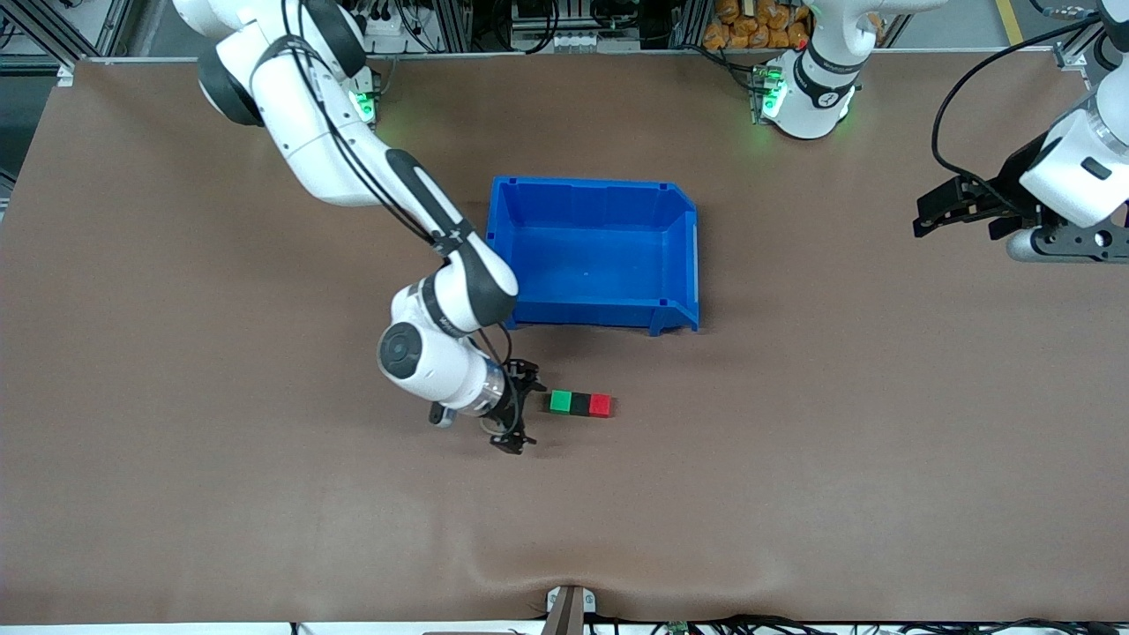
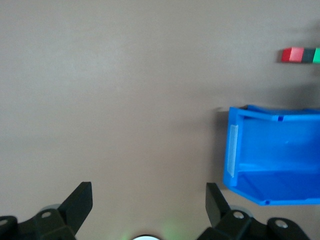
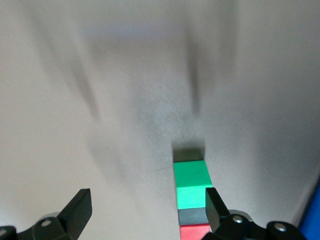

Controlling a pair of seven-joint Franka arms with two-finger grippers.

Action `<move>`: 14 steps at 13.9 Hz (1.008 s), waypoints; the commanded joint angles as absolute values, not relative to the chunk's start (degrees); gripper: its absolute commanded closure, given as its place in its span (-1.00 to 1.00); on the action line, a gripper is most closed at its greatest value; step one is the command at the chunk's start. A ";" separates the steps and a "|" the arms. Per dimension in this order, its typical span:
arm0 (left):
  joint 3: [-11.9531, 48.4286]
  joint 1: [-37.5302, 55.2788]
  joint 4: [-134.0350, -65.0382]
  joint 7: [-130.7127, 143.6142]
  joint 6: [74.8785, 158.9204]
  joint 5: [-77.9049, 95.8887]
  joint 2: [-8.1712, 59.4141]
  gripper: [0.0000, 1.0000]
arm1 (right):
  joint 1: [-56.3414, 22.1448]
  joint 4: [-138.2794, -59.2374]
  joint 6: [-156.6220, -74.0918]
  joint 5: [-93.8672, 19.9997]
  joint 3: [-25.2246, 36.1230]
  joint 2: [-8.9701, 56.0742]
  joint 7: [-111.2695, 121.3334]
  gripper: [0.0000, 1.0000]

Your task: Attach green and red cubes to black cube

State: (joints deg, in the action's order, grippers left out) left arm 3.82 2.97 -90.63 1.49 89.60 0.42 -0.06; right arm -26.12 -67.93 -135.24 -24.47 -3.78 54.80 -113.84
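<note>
Since the green cube [image 1: 560,401], the black cube [image 1: 579,403] and the red cube [image 1: 600,405] lie in one touching row on the desk [image 1: 794,459], black in the middle, the joining looks done (whether they truly hold together cannot be seen). The row sits nearer the front camera than the blue bin [image 1: 593,256]. The right pincer [image 1: 516,413] hangs low just beside the green end, fingers apart and empty. The left pincer [image 1: 957,212] waits over the left arm's end of the desk, fingers spread, holding nothing.
</note>
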 commanded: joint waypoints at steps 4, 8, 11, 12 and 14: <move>4.75 3.08 -91.23 -0.09 88.86 -3.07 -2.63 -1.00 | -22.42 -68.64 -127.98 -23.47 -3.96 49.32 -114.70 -1.00; 4.92 3.16 -91.23 -1.05 87.37 -4.39 -3.69 -1.00 | -18.03 -68.47 -122.89 -20.84 -4.39 45.54 -114.35 -1.00; 5.71 3.08 -90.97 0.26 83.68 -4.48 -4.30 -1.00 | -13.90 -67.77 -118.84 -19.86 -5.70 43.43 -113.82 -1.00; 5.71 3.08 -90.88 0.09 83.24 -4.40 -4.48 -1.00 | -12.76 -67.68 -117.61 -19.43 -6.23 42.72 -113.12 -1.00; 5.71 3.16 -89.91 0.44 82.97 -4.31 -4.31 -1.00 | -10.56 -67.59 -114.36 -18.81 -6.85 40.44 -108.31 -1.00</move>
State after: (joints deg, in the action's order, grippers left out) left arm 5.46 3.05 -90.34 0.02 84.28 -3.31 -3.41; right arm -13.19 -66.89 -117.19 -20.08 -4.81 43.24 -111.53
